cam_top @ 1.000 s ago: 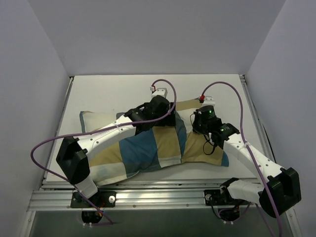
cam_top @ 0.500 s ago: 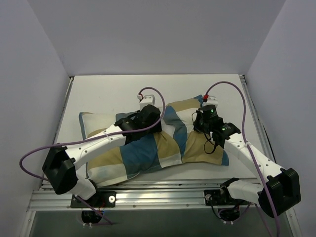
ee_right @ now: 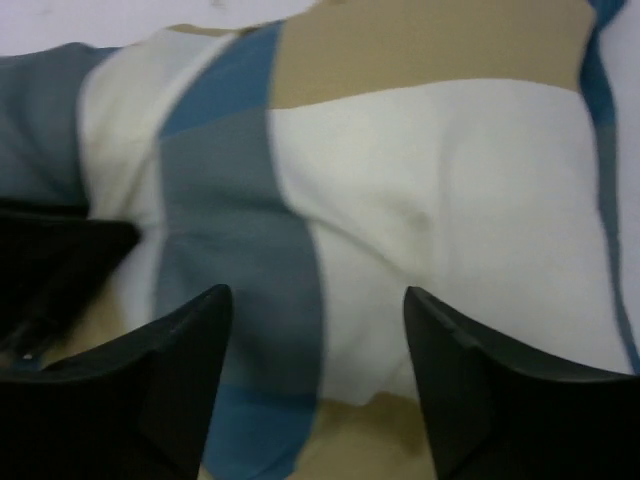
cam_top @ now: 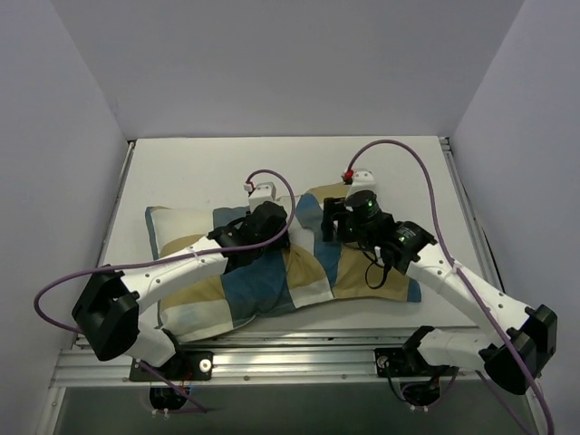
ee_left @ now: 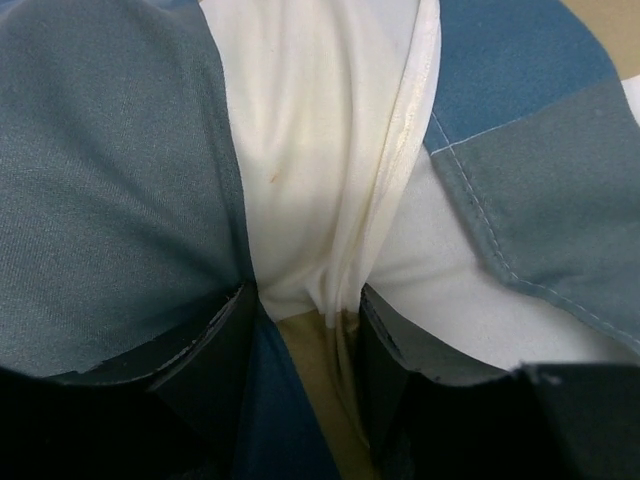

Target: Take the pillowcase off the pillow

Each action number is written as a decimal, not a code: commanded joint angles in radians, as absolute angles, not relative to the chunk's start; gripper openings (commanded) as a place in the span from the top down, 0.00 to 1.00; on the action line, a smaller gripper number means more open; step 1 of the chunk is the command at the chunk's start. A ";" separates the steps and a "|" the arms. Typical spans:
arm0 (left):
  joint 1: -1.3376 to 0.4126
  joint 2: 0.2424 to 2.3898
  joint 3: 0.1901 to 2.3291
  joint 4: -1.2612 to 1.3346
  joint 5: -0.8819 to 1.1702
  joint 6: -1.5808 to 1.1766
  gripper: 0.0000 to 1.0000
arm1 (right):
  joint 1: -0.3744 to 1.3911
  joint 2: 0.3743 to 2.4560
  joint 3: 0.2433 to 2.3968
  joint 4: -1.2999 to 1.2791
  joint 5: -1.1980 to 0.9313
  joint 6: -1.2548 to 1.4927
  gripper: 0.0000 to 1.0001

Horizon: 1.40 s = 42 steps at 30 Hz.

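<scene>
At the middle of the top view, the thin pillowcase (cam_top: 263,290), a patchwork of blue, tan and cream blocks, lies wrinkled over the plump white pillow (cam_top: 161,225). The left gripper (ee_left: 305,315) pinches a soft cream fold of the cover; the right gripper (ee_right: 315,300) is released just above it. Around them are the smooth white worktop (cam_top: 199,168) and plain pale walls (cam_top: 82,136).

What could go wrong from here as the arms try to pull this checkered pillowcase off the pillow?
1. The left end effector pinches a bunched fold of the pillowcase. The white seamed cloth in that fold may be the pillow, so a pull could drag both.
2. The right end effector hangs open over the pillowcase, holding nothing, so the pillow is unanchored and may slide.
</scene>
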<state>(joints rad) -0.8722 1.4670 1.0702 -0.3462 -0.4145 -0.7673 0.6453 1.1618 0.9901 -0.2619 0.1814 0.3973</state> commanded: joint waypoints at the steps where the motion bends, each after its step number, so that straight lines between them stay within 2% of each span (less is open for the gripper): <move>1: -0.868 1.514 1.011 -0.377 -0.361 -0.798 0.48 | 0.765 1.176 1.083 -0.308 0.264 0.394 0.31; 2: -0.868 1.513 1.005 -0.358 -0.356 -0.801 0.48 | 0.793 1.196 1.097 -0.313 0.314 0.402 0.25; 5: -0.868 1.503 0.977 -0.345 -0.350 -0.815 0.48 | 0.865 1.256 1.129 -0.321 0.394 0.413 0.20; 12: -0.851 1.467 0.914 -0.339 -0.364 -0.838 0.48 | 0.864 1.384 1.091 -0.354 0.615 0.477 0.22; 16: -0.824 1.445 0.874 -0.337 -0.347 -0.850 0.48 | 0.752 1.393 1.019 -0.357 0.617 0.494 0.28; 20: -0.785 1.425 0.824 -0.316 -0.296 -0.868 0.48 | 0.529 1.269 0.947 -0.380 0.628 0.509 0.37; 22: -0.775 1.410 0.798 -0.311 -0.288 -0.874 0.48 | 0.422 1.218 0.919 -0.351 0.562 0.480 0.37; 25: -0.769 1.399 0.782 -0.308 -0.279 -0.874 0.48 | 0.267 1.148 0.850 -0.266 0.337 0.456 0.38; 28: -0.769 1.393 0.781 -0.301 -0.273 -0.873 0.49 | 0.255 1.163 0.790 -0.192 0.188 0.463 0.45; 31: -0.775 1.373 0.787 -0.296 -0.261 -0.858 0.49 | 0.256 1.192 0.721 -0.063 0.010 0.453 0.62; 32: -0.782 1.365 0.790 -0.295 -0.259 -0.850 0.49 | 0.256 1.199 0.712 -0.033 -0.058 0.433 0.74; 34: -0.793 1.329 0.798 -0.291 -0.255 -0.810 0.49 | 0.264 1.207 0.713 0.043 -0.187 0.419 0.88; 35: -0.798 1.313 0.804 -0.278 -0.247 -0.790 0.48 | 0.267 1.216 0.721 0.057 -0.225 0.408 1.00; 37: -0.811 1.257 0.807 -0.252 -0.215 -0.720 0.44 | 0.294 1.232 0.750 0.095 -0.342 0.381 1.00; 38: -0.813 1.234 0.816 -0.236 -0.203 -0.694 0.39 | 0.311 1.236 0.761 0.106 -0.371 0.373 1.00; 42: -0.847 1.135 0.883 -0.239 -0.179 -0.513 0.24 | 0.416 1.258 0.819 0.136 -0.405 0.379 1.00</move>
<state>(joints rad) -0.8211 1.1915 0.8368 -0.1711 -0.2134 -0.6903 0.3267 1.2369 0.7689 0.1089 -0.2234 0.3923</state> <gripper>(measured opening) 0.741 0.055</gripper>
